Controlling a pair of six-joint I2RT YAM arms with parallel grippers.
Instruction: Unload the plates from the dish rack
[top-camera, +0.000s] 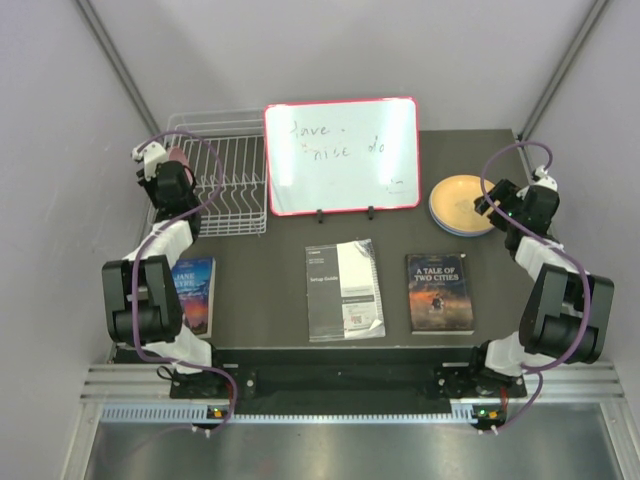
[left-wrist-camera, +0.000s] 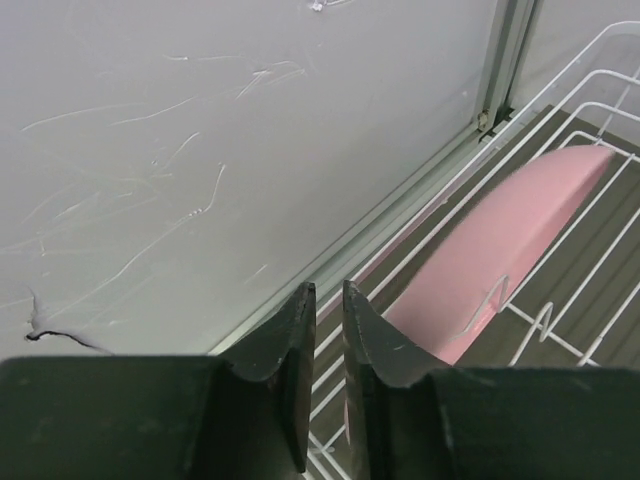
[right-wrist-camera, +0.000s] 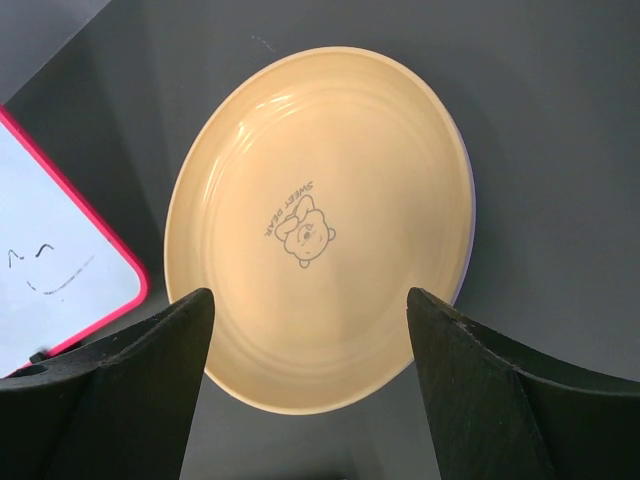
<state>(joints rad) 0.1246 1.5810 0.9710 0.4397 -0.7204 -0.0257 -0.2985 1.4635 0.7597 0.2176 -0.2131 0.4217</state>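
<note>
**Pink plate not yet gripped, last one showing in the rack**

Black table (top-camera: 270, 300) is carrying a row of reading matter closest to the arm bases at the bottom of the top view: a book (top-camera: 195, 290) at the left, a white manual (top-camera: 343, 290) in the middle, and a dark novel (top-camera: 440, 292) at the right. Beyond them the red-framed whiteboard (top-camera: 340, 155) is standing propped upright.

At the upper left of that view the left gripper (left-wrist-camera: 328, 290) is reaching into the dish rack (top-camera: 225, 190). Its jaws are standing narrow, and the rim of the pink plate (left-wrist-camera: 500, 240) is just beyond them. The gripper is not holding anything yet. The plate is leaning on edge among the slot wires, which is likely why the fingers are coming at its rim rather than its face.

At the upper right the right gripper (right-wrist-camera: 310, 295) is hovering with its jaws wide and holding nothing, directly over the tan plate (right-wrist-camera: 318, 230). That plate is lying flat on the table, with a lavender edge (right-wrist-camera: 468, 200) peeking out beneath it, so the unloaded plates are apparently being stacked here. No other plate is showing in the rack.
</note>
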